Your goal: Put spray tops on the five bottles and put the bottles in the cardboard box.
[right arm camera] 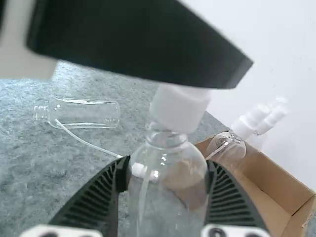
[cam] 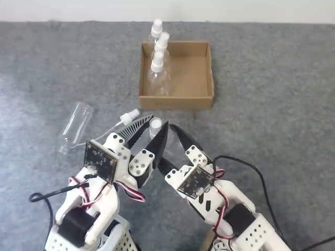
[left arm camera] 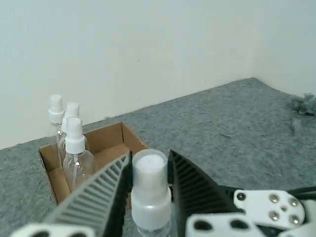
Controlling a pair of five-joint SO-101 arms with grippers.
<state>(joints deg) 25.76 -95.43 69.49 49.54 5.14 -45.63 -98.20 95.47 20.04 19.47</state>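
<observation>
Cardboard box (cam: 176, 101) sat near the far edge of the grey carpet (cam: 272, 94), with three capped bottles (cam: 158, 73) upright along its left wall. Your right gripper (right arm camera: 167, 167) was clamped around the body of a fourth bottle (right arm camera: 165, 197), held upright mid-carpet just before the box. Your left gripper (left arm camera: 149, 160) was part open around its spray top (left arm camera: 150, 197). Toward the left edge an uncapped bottle (cam: 75, 125) lay on its side, with a loose spray top (cam: 130, 117) near it.

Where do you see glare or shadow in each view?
High view: soft, even light, no hard shadows on the carpet. Right wrist view: bright glints on the held bottle and on the lying bottle. Left wrist view: spray top evenly lit against the grey carpet.
</observation>
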